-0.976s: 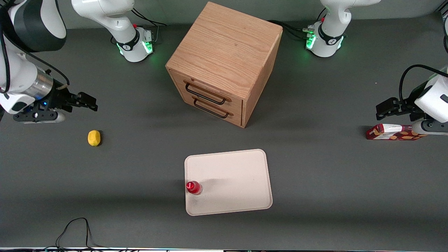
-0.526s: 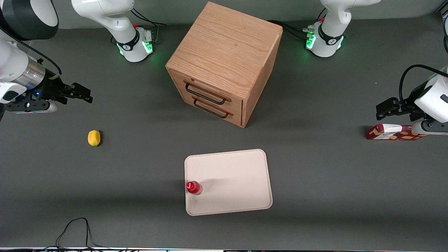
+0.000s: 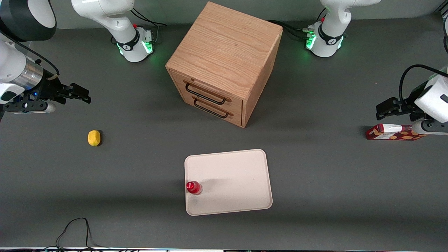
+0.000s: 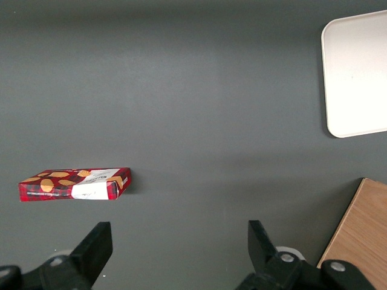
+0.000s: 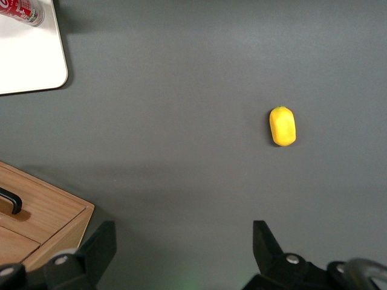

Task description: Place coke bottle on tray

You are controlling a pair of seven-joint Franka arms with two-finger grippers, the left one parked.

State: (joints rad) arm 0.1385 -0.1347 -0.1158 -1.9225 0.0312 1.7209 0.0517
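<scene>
Right-arm gripper (image 3: 81, 95) hangs above bare table at the working arm's end, fingers spread, empty. Small red coke bottle (image 3: 193, 187) stands upright, cap up, on the cream-white rectangular tray (image 3: 234, 182) by its edge; white label lettering unreadable. Yellow lemon (image 3: 93, 138) lies off to the side, nothing blocking.

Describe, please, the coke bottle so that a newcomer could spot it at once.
Find the large cream-white rectangular tray lying nearer the front camera than the wooden drawer box. The small red coke bottle with a red cap stands upright on it, by the edge toward the working arm's end. The open right gripper hangs far from it, above the table.
</scene>
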